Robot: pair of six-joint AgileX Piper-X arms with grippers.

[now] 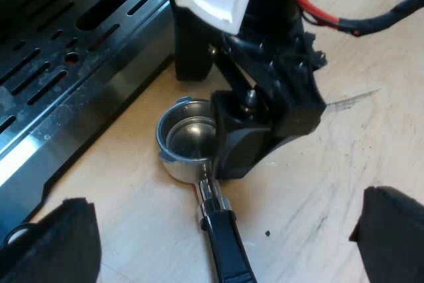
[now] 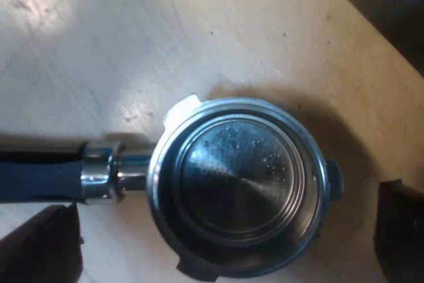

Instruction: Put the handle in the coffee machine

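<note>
Steel holder not yet in the machine, with both grippers released around it.
Nothing of the task looks done: the holder (image 1: pixel 187 138) lies loose on the wooden table (image 1: pixel 344 150), open cup (image 2: pixel 238 183) upward, just beside the coffee machine's drip tray (image 1: pixel 59 64), with its dark handle (image 1: pixel 225 250) stretched out across the table. Lifting it and locking it into the machine's front are both left to do. My right gripper (image 2: pixel 225 223) hangs straight over the cup, fingers spread wide to either side and gripping nothing. My left gripper (image 1: pixel 222 226) hovers above the handle, also spread wide and empty.
</note>
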